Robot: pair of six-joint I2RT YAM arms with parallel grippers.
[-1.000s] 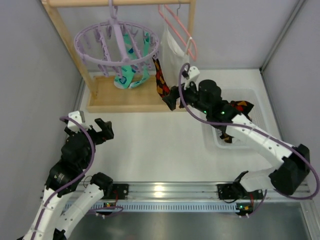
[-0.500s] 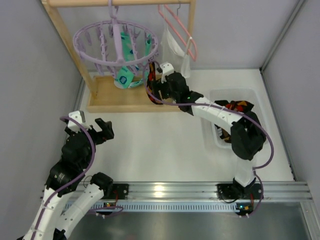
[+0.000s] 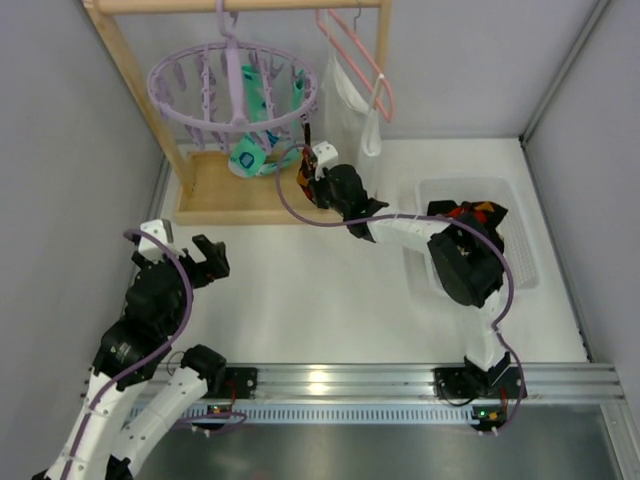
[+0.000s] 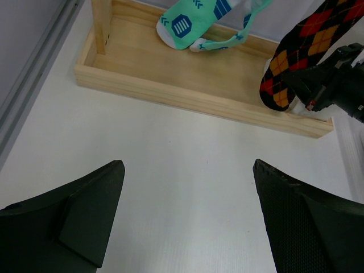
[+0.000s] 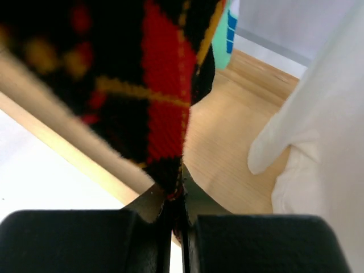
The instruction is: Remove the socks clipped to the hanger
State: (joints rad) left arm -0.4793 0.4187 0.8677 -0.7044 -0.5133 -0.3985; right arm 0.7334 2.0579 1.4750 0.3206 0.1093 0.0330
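Note:
The round lavender hanger (image 3: 232,85) hangs from the wooden rail at the back left. Teal socks (image 3: 250,150) dangle from its clips; in the left wrist view the teal socks (image 4: 187,23) hang over the wooden base. A black sock with orange and red diamonds (image 3: 304,160) hangs at the ring's right side. My right gripper (image 3: 310,186) is shut on the lower end of this diamond sock (image 5: 148,85), pinching the fabric between its fingertips (image 5: 181,196). The left gripper (image 4: 187,170) hovers open over the bare table, well short of the hanger, with nothing between its fingers.
A wooden rack with a tray-like base (image 3: 215,200) and an upright post (image 3: 140,100) carries the hanger. A white garment (image 3: 350,95) on a pink wire hanger hangs right beside the diamond sock. A white bin (image 3: 520,190) at the right holds dark patterned socks (image 3: 478,212).
My right arm moved down beside the hanger, and its gripper closed on the diamond sock's lower end. The left arm has stayed put.

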